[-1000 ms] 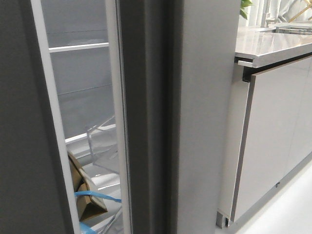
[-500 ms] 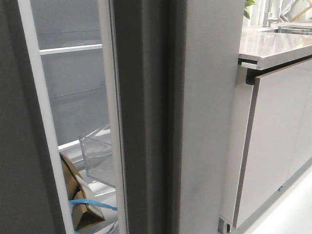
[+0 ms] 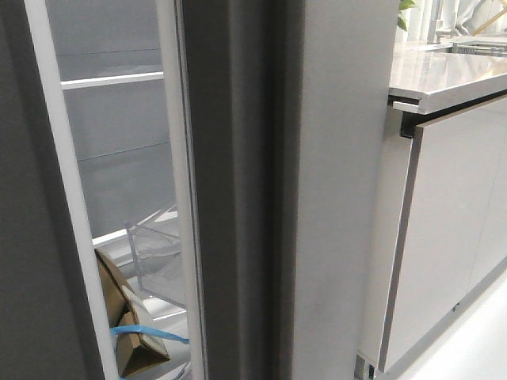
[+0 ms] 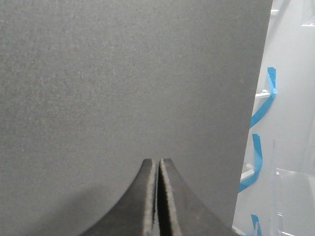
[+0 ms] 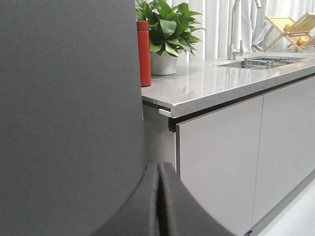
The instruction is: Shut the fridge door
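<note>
Grey door (image 3: 238,198) ajar, fridge (image 3: 127,158) interior visible through gap. Left hand (image 4: 158,196) pressed shut against door; right hand (image 5: 158,201) shut, empty.

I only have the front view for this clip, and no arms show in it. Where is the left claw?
Observer: The left claw is shut, with its tips close up against a dark grey panel.
Reviewer: And the right one?
Observer: The right claw is shut too, low beside the fridge door.
Reviewer: Anything on the worktop near the fridge?
Observer: A red bottle stands on the worktop, next to a potted plant.
</note>
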Controlling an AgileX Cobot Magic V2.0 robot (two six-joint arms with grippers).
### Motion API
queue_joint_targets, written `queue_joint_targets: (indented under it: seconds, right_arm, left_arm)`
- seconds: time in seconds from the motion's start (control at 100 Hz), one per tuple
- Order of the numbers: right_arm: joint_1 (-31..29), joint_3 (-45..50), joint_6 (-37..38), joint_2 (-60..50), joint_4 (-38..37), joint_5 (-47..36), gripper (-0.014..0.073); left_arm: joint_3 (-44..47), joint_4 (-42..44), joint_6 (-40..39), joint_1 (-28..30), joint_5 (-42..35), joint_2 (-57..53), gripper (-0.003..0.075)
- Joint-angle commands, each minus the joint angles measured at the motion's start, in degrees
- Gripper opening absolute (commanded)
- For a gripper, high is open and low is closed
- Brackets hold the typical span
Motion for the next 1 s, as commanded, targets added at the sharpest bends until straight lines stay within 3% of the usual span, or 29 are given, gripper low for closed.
queue_joint_targets:
  seconds: [0.0, 0.99]
  right_arm:
    - [-0.25, 0.67, -0.03, -0.71, -0.59, -4.25, -0.0076]
    - [-0.25, 0.67, -0.03, -0.71, -0.59, -5.44, -0.0076]
  left_arm:
    - [1.60, -0.09, -0.20, -0.37, -4.40, 1.09, -0.0021]
    - [1.60, -0.09, -0.20, -0.37, -4.40, 1.09, -0.0021]
